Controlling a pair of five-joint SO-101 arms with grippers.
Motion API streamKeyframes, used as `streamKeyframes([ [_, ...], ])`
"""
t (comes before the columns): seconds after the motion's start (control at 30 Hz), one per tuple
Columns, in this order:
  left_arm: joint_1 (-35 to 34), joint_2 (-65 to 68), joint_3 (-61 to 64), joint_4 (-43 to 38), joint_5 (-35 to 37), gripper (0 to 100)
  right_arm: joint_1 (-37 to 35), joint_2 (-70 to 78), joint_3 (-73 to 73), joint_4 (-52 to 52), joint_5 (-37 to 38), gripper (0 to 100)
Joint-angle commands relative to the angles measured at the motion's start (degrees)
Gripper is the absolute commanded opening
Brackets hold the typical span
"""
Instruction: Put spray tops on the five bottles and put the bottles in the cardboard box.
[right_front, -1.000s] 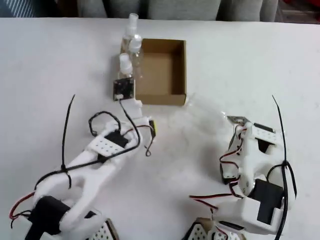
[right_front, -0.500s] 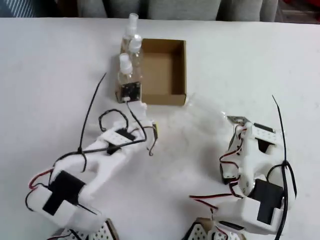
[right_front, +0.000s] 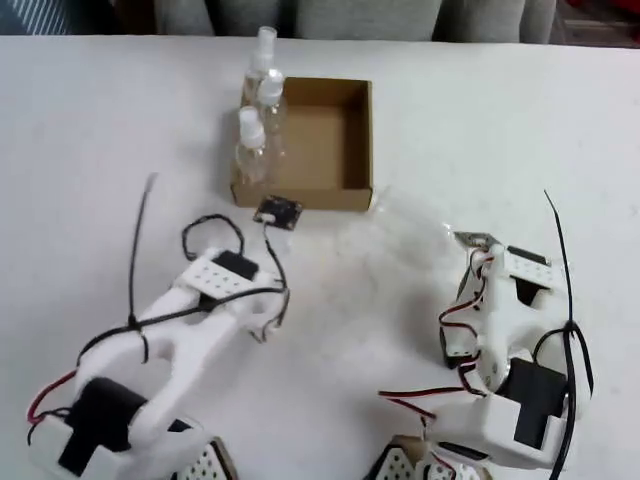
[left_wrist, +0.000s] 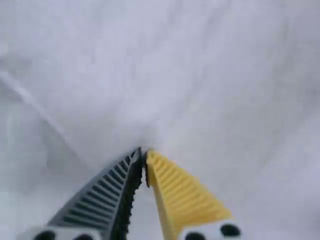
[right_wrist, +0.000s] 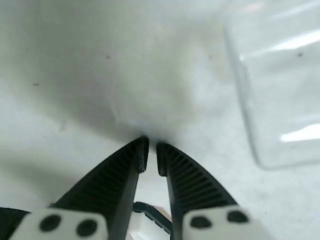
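On the table: three capped bottles at the box, both grippers closed and empty

At the far middle of the white table an open cardboard box was seen from above, and most of its floor was left bare. Along its left wall three clear bottles were lined up upright. Each was fitted with one of the white spray tops. The farthest bottle was placed at the back corner, the middle bottle just in front of it, and the nearest bottle towards the front corner. Whether each was set inside the wall or just outside it could not be told.

The left arm was stretched towards the box, and its small dark camera board was held just in front of the box's front wall. In the left wrist view the left gripper was shown over bare table. Its grey and yellow jaws were pressed together at the tips, and nothing was held between them.

The right gripper was pointed down at the table. Its black jaws were drawn almost together, with only a thin slit left, and nothing was gripped. A clear plastic sheet was laid flat on the table near its tips, apart from them
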Motion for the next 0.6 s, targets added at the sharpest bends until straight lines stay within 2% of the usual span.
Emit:
streamKeyframes([
  [0.0, -6.20, -5.23, -2.20, 7.74, -7.30, 2, -1.45, 0.13, 0.53, -1.80, 0.62, 1.7],
  [0.2, -13.85, -6.02, -0.97, 11.69, -13.98, 2, -1.63, 0.13, 0.53, -1.80, 0.62, 1.7],
  [0.37, -15.25, -6.29, 2.02, 11.78, -20.04, 2, -1.54, 0.13, 0.53, -1.80, 0.62, 1.7],
  [0.57, -19.12, -6.37, 1.23, 12.04, -21.01, 2, -1.45, 0.13, 0.53, -1.80, 0.62, 1.7],
])
